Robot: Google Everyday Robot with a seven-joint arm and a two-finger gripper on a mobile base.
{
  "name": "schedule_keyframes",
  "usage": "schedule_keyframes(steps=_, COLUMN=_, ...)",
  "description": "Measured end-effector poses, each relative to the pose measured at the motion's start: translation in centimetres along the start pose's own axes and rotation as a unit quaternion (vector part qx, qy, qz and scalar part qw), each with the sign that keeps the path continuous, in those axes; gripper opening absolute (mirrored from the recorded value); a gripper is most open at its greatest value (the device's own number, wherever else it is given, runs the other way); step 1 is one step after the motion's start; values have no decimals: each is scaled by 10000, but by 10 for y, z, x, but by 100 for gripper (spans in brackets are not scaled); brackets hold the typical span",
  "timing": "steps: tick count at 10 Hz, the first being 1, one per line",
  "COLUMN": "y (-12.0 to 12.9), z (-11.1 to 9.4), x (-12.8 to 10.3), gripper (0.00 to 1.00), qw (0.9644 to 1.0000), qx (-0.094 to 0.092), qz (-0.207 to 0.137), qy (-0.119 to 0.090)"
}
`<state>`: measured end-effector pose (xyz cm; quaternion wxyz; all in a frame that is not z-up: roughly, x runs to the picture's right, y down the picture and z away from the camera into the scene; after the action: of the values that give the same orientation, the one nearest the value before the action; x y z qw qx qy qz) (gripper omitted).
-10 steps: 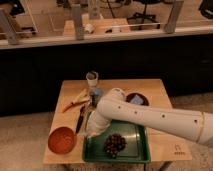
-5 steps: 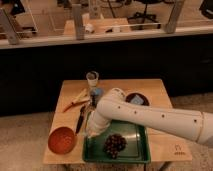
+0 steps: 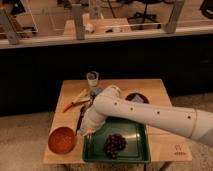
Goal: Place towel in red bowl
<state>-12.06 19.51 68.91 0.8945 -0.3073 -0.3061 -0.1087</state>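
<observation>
The red bowl (image 3: 62, 140) sits at the front left corner of the wooden table (image 3: 160, 90) and looks empty. My white arm reaches in from the right and bends down toward the table's left middle. My gripper (image 3: 83, 130) is at the arm's lower end, just right of the bowl and at the left edge of the green tray (image 3: 135, 150). A small bluish item (image 3: 96, 92), possibly the towel, lies beside the cup, partly hidden by my arm. I see no towel in the gripper.
The green tray holds a dark bunch of grapes (image 3: 115, 144). A cup (image 3: 92, 77) stands at the table's back. A yellow and orange item (image 3: 75, 101) and a dark utensil (image 3: 80, 116) lie left of the arm. A dark dish (image 3: 136, 98) sits behind the arm.
</observation>
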Motion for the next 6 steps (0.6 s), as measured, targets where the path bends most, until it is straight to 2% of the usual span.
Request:
schedule_keyframes(steps=3, y=-24, z=13, x=-39, gripper=0, qw=9991, qx=-71, qz=-350, qy=-232)
schedule_keyframes(steps=6, y=-36, z=32, x=-66, gripper=0, qw=9967, qx=-239, qz=-634, qy=-440)
